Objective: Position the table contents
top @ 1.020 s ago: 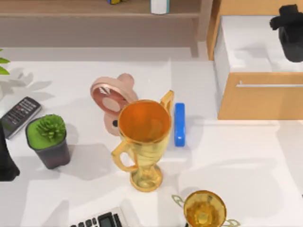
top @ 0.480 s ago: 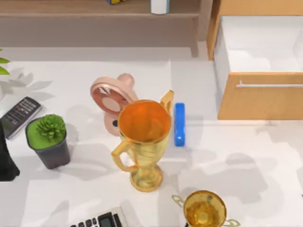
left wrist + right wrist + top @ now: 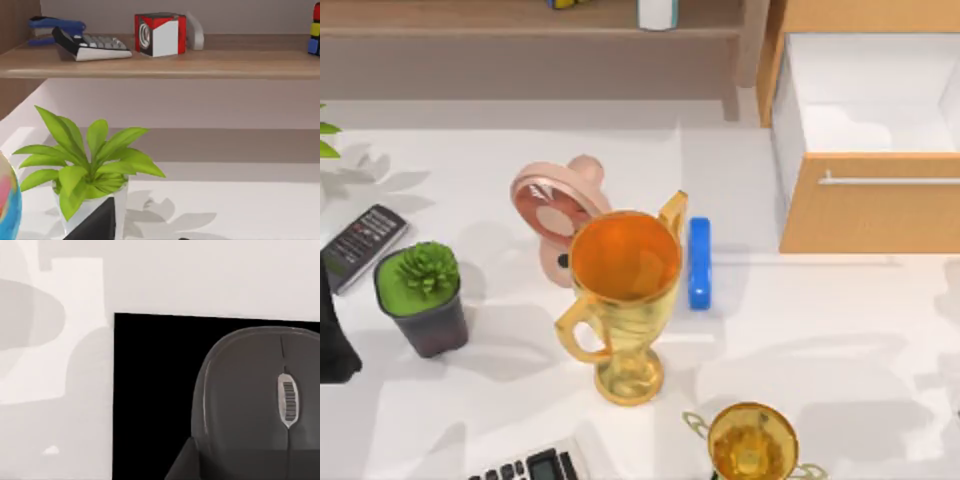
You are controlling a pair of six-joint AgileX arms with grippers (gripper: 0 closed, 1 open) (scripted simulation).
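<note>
Standing on white table [image 3: 840, 340]: large trophy [image 3: 623, 300].

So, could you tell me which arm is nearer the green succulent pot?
Left: left arm sits just left of the succulent pot; right arm hovers over a mouse.

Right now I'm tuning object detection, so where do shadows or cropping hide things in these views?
Top view: soft shadows spread beneath the large trophy and potted plant; the small trophy and calculator are cropped. Right wrist view: the mouse sits on a black mat, cropped.
</note>
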